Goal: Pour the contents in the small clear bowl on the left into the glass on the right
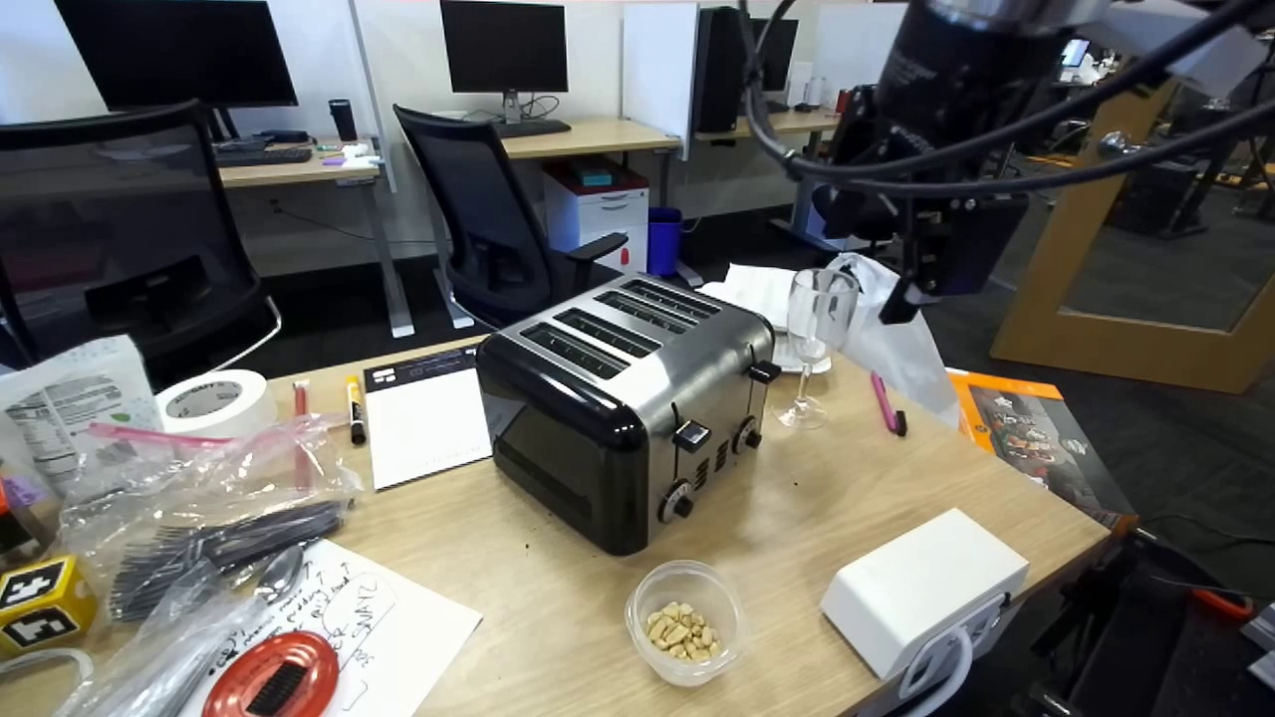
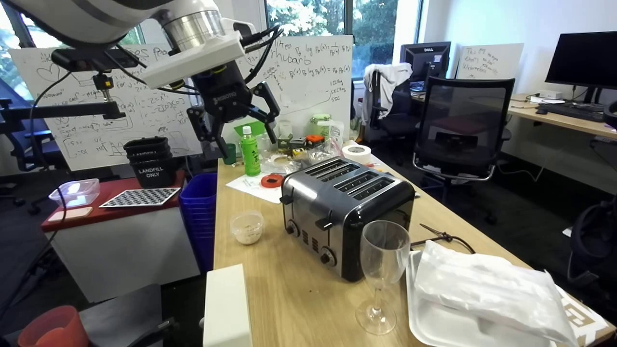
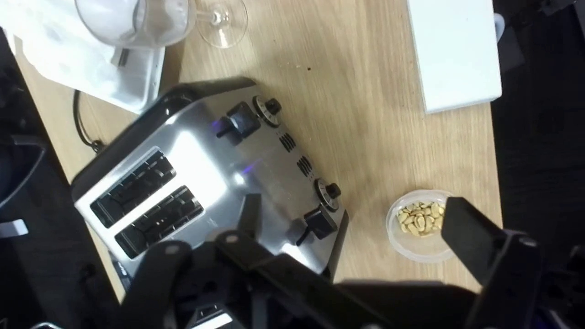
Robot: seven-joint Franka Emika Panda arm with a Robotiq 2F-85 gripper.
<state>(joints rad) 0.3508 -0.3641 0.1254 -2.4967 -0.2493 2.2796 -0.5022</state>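
The small clear bowl [image 1: 687, 586] stands upright on the wooden table and holds pale nut pieces [image 1: 683, 631]. The bowl also shows in an exterior view [image 2: 247, 226] and in the wrist view [image 3: 413, 250], where one finger hides part of its rim. The clear stemmed glass [image 1: 822, 311] stands upright beside the toaster's far end. It also shows in an exterior view [image 2: 384, 253] and at the top left of the wrist view [image 3: 157, 23]. It looks empty. My gripper [image 2: 249, 145] is open, empty and high above the table. In the wrist view its fingers [image 3: 358, 217] are wide apart.
A four-slot toaster [image 1: 637, 398] stands between bowl and glass. A white box [image 1: 926, 588] sits at the table edge. A white tray with plastic wrap [image 2: 482, 294] lies beside the glass. A green bottle [image 2: 250, 153], papers and bags crowd one end.
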